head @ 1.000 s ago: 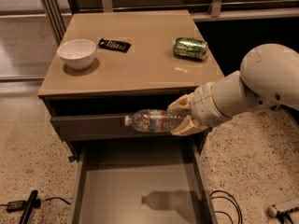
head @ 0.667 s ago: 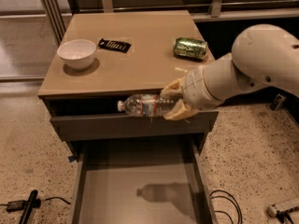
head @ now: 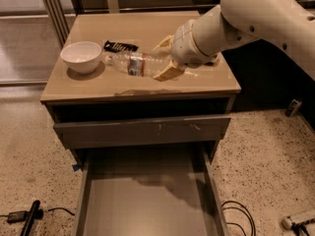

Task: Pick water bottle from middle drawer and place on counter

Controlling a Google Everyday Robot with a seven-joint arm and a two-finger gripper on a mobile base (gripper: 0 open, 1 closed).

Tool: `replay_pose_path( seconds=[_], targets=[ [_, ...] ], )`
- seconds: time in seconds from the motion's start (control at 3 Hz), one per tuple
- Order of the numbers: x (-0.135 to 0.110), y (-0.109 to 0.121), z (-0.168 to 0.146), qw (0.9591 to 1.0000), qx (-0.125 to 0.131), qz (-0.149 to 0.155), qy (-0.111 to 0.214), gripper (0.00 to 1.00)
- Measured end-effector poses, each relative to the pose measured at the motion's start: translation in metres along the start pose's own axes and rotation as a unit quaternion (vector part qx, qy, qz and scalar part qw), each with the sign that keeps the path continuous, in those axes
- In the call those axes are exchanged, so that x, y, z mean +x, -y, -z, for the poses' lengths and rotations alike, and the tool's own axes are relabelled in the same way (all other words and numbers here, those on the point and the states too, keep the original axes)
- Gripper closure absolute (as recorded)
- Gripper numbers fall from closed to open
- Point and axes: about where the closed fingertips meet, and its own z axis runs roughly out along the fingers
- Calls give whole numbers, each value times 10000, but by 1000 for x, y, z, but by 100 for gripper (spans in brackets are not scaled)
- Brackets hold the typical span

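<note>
Cream gripper [head: 164,59] is clamping the water bottle [head: 133,63] sideways over the counter [head: 147,26].
Its cap is pointing at a white bowl [head: 81,56] near the left edge, a black object [head: 120,46] is lying just behind, and the middle drawer [head: 147,205] is standing open below.

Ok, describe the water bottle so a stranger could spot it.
Look at the beige counter on the grey cabinet. Above it, the gripper holds the water bottle sideways, cap toward the white bowl. It alone is clear and ribbed, with a red-and-white label.
</note>
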Motion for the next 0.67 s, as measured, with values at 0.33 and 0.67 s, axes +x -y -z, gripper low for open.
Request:
replay_pose_path(
  seconds=[0.33,0.67],
  targets=[
    [-10,54,-60,9960,179,-692,542,100],
    [-11,54,-61,9959,171,-693,550,100]
  ],
)
